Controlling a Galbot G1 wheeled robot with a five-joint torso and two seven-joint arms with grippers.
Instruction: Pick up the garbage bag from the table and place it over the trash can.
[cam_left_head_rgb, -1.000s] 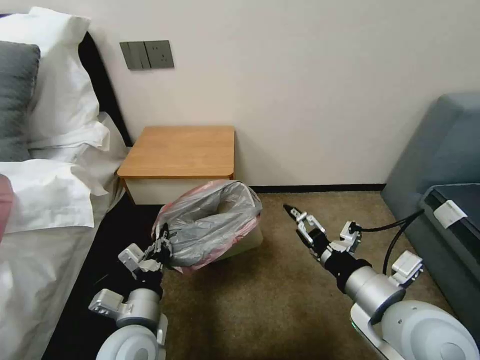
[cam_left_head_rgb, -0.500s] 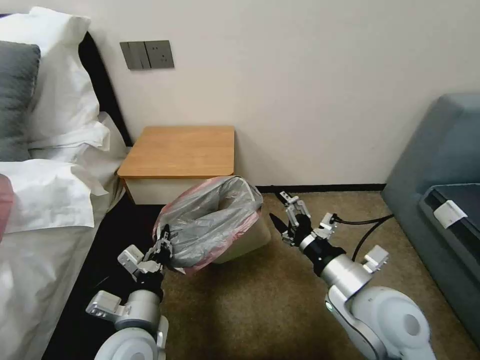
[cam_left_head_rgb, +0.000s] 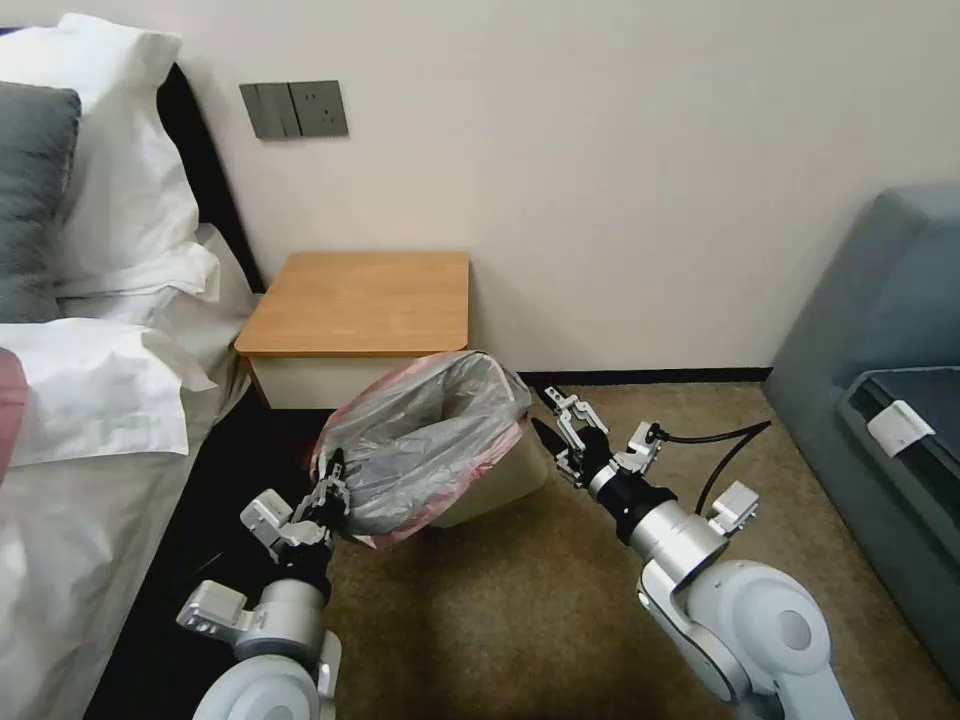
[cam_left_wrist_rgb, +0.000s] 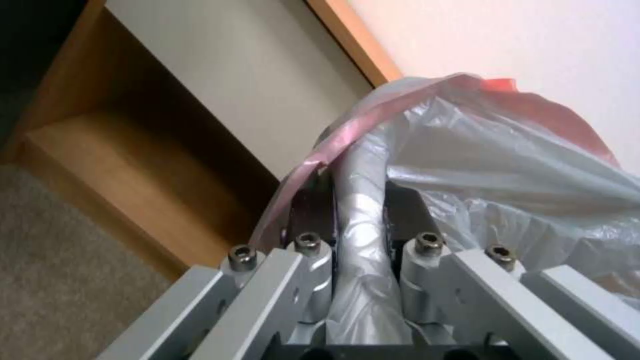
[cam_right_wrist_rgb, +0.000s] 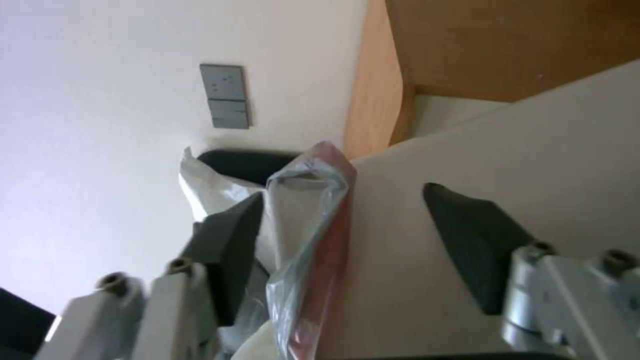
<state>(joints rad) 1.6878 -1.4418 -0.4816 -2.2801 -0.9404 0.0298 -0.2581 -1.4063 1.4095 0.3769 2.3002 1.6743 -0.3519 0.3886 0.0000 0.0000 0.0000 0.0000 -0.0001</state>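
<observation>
The garbage bag (cam_left_head_rgb: 425, 445), grey crinkly plastic with a pinkish-red rim, is draped over the cream trash can (cam_left_head_rgb: 505, 482) on the carpet in front of the table (cam_left_head_rgb: 360, 300). My left gripper (cam_left_head_rgb: 333, 487) is shut on the bag's near-left rim; in the left wrist view a bunched strip of the bag (cam_left_wrist_rgb: 363, 220) runs between the fingers (cam_left_wrist_rgb: 313, 205). My right gripper (cam_left_head_rgb: 552, 420) is open at the bag's right edge. In the right wrist view the bag's rim (cam_right_wrist_rgb: 313, 225) stands between the two dark pads (cam_right_wrist_rgb: 230, 240), against the can's wall (cam_right_wrist_rgb: 533, 165).
A bed with white pillows (cam_left_head_rgb: 110, 330) fills the left side. A grey-blue sofa (cam_left_head_rgb: 880, 330) stands at the right. The table's open shelf (cam_left_wrist_rgb: 127, 150) is just behind the can. Open carpet (cam_left_head_rgb: 520, 600) lies in front.
My right gripper has swung left and forward from open carpet to the bag's right rim. The bag's right edge has lifted slightly. The left gripper has kept its hold in place.
</observation>
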